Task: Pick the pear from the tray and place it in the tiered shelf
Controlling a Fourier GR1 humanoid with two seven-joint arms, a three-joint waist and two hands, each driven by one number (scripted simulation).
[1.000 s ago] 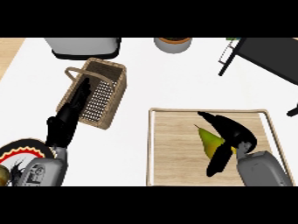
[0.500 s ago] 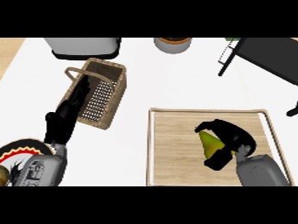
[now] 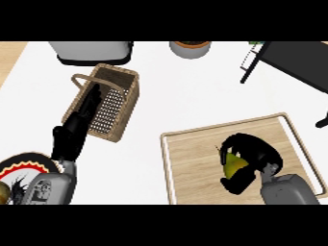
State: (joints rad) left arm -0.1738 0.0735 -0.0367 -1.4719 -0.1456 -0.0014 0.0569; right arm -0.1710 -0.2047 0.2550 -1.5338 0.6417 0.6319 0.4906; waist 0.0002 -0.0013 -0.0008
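The right hand (image 3: 255, 154) has curled closed around the pear (image 3: 232, 165).

Single head view, steeply down on counter (image 3: 195, 96); forearms enter from lower edge; far side possibly cropped.

Tray (image 3: 195, 168): pale wood with visible grain, matt, raised rim of the same wood. Basket (image 3: 113, 103): woven brown wicker, rough. Counter (image 3: 187, 96): smooth white, matt. Tiered shelf (image 3: 301, 62): black, thin metal-like legs, matt. Pear (image 3: 232, 163): smooth yellow-green skin. Right hand (image 3: 255, 153) and left hand (image 3: 78, 129): black, slightly glossy; forearms smooth grey, plastic-like.
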